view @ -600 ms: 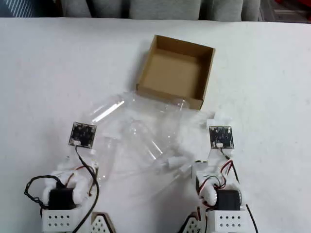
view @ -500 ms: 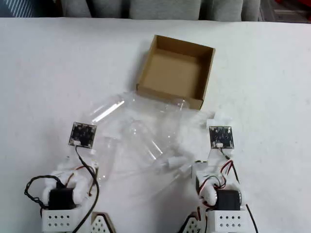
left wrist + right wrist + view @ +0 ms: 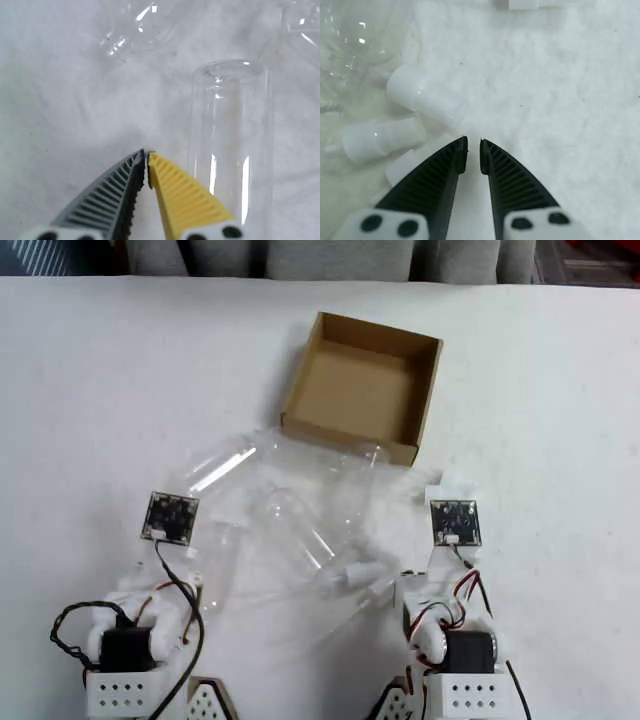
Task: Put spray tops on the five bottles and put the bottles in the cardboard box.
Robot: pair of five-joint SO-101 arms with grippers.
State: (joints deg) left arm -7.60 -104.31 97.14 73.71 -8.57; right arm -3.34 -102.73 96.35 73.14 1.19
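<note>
Flanking clear cylindrical bottles (image 3: 300,530), ribbed left hand (image 3: 146,155) together, right hand (image 3: 473,145) nearly together.

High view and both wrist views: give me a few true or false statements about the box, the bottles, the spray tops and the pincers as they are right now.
1. The box is empty. True.
2. The bottles stand upright. False: they lie on their sides on the table.
3. The left pincer grips a bottle. False: it is shut on nothing, with a bottle lying beside it.
4. Loose spray tops lie near the right pincer. True.
</note>
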